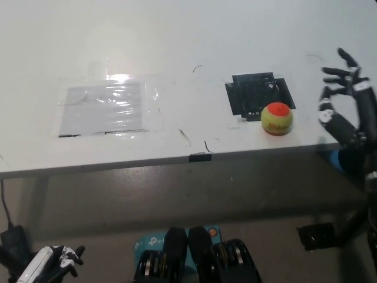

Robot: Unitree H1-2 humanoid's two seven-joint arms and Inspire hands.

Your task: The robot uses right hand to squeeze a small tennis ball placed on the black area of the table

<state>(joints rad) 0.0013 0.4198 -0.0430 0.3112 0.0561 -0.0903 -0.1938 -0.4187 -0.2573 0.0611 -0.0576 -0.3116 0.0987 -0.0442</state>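
The small yellow-green tennis ball with an orange top (277, 118) is seated on the white table (177, 53), at the lower right corner of the black taped square (259, 94) and close to the table's near edge. The black right hand (344, 97) is raised at the picture's right, fingers spread apart and nothing held — the ball lies to its left and slightly lower, near but not touching. The white left hand (50, 265) is parked well apart, below the table at lower left; its finger state cannot be told. A leftward reach by the nearer right hand is judged the required move.
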